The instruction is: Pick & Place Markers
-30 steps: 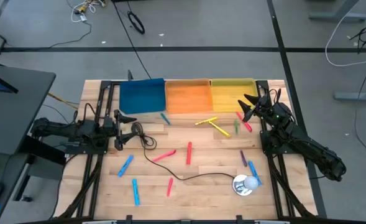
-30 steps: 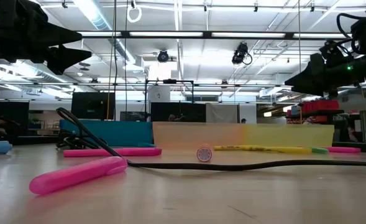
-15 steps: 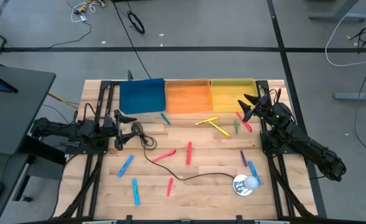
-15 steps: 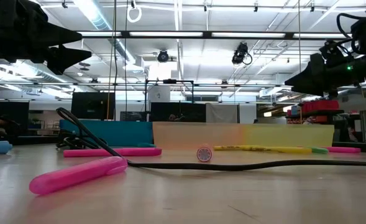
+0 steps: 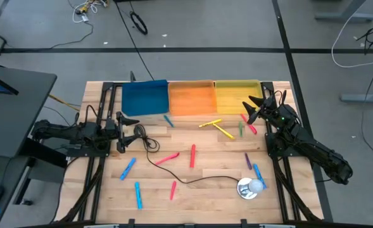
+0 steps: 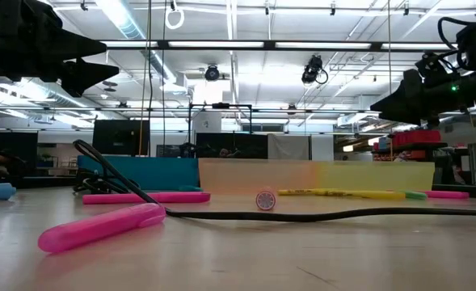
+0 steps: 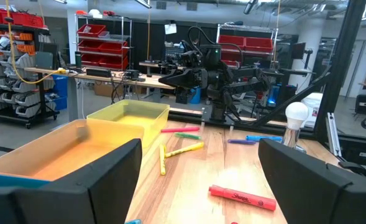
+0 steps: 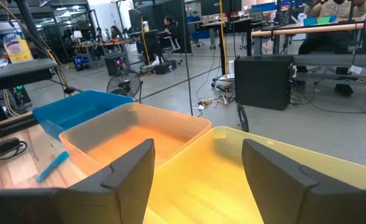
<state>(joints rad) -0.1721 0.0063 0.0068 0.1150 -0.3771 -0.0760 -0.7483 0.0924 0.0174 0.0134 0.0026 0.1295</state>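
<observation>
Twelve or so markers lie loose on the wooden table (image 5: 110, 190), none in a tray yet, so I judge the task is hardly begun. Taking the black cable (image 5: 173, 174) as landmark, going from near to far: two blue markers (image 5: 137, 195) and a pink one (image 5: 173, 189) lie on the near side of it, a pink marker (image 5: 167, 158) lies just beside it and may touch it, a red marker (image 5: 192, 156) just beyond.

Beyond these, two yellow markers (image 5: 215, 126) lie crossed, then the blue tray (image 5: 145, 98), orange tray (image 5: 191, 98) and yellow tray (image 5: 237, 96).

The left gripper (image 5: 124, 132) is spread open and empty near the cable's loop. The right gripper (image 5: 252, 109) is also spread and empty, over the yellow tray's corner.

Risk: fingers could catch the cable and drag markers. Crossed markers may lift together. A round marker may roll away.
</observation>
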